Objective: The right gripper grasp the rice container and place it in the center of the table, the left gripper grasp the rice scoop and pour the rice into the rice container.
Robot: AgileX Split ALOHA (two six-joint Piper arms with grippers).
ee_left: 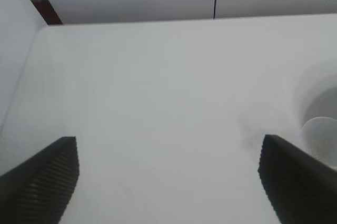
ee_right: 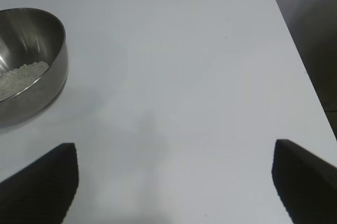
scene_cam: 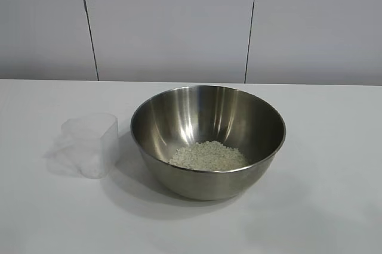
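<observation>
White table: only the exterior view shows scoop beside bowl holding rice; wrist views show left gripper and right gripper spread wide, empty.

Glossy steel rice container, translucent plastic rice scoop, matte white table.

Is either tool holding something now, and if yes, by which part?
Nothing is held. The left tool and the right tool are both open and empty. The rice scoop stands free beside the rice container.
</observation>
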